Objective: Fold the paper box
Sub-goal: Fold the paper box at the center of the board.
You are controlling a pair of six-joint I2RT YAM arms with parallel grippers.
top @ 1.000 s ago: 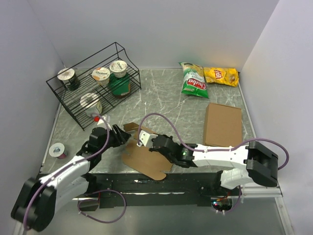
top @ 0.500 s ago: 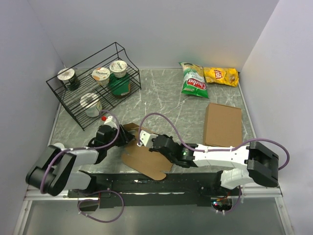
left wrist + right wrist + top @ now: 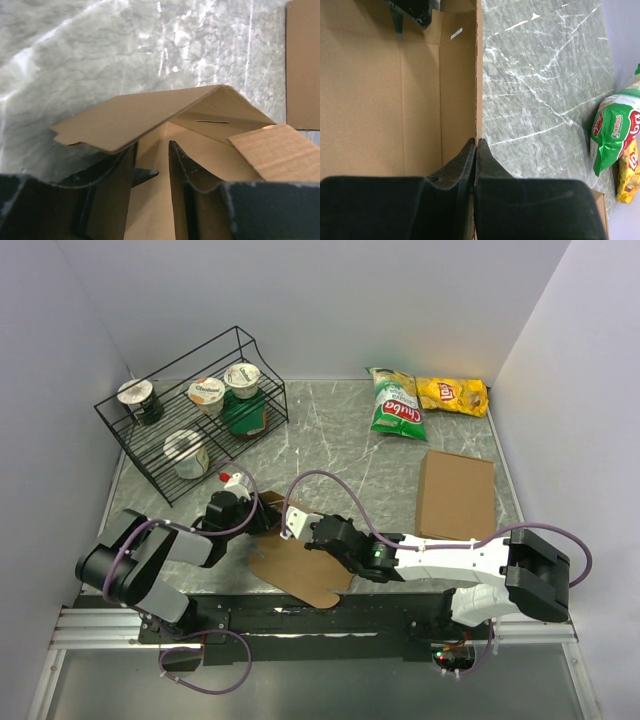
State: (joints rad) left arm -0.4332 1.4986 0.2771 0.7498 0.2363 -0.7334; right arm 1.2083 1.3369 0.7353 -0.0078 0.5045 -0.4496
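My right end effector point(image 3: 476, 144) pinches the paper box point(image 3: 380, 90) wall; left end effector point(image 3: 152, 150), spread under its flap, may buckle it.

White shells point(image 3: 450, 555), black joints point(image 3: 535, 575), purple cables point(image 3: 325, 478), black right pincer point(image 3: 475, 142).

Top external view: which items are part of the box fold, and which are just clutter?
In the job:
paper box
right gripper, shut on a wall edge of the box
left gripper, fingers apart under a raised flap

Lying about:
wire rack with cups
green chip bag
yellow chip bag
plain cardboard slab
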